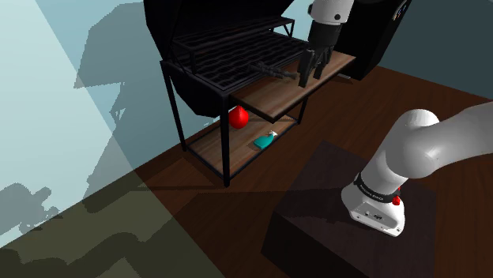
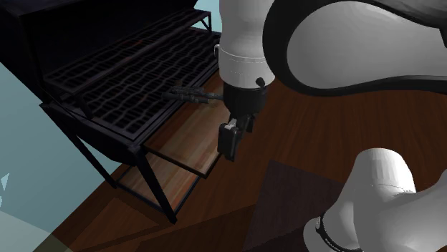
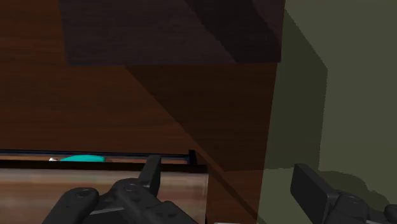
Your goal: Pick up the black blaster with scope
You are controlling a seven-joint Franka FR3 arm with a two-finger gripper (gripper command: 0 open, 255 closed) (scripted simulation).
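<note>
Gripper [image 3: 232, 184], all black: fingers spread, clasping nothing, hanging over wooden side shelf [image 1: 272, 93]. Grill [image 1: 221, 47], black: at the shoulder view's left of the gripper. Black blaster [image 1: 272, 71]: lies flat at the grill's edge just beside the gripper, long axis running toward it; muzzle end cannot be told. Red object [image 1: 238, 117] and teal object [image 1: 263, 141]: on lower shelf [image 1: 237, 150], beneath the gripper. Stand [image 1: 316, 229], dark: well apart.

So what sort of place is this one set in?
Probably a room in a house: there is a dark wooden floor, a pale blue wall, and a black barbecue grill with its lid up, on a stand with wooden shelves.
</note>
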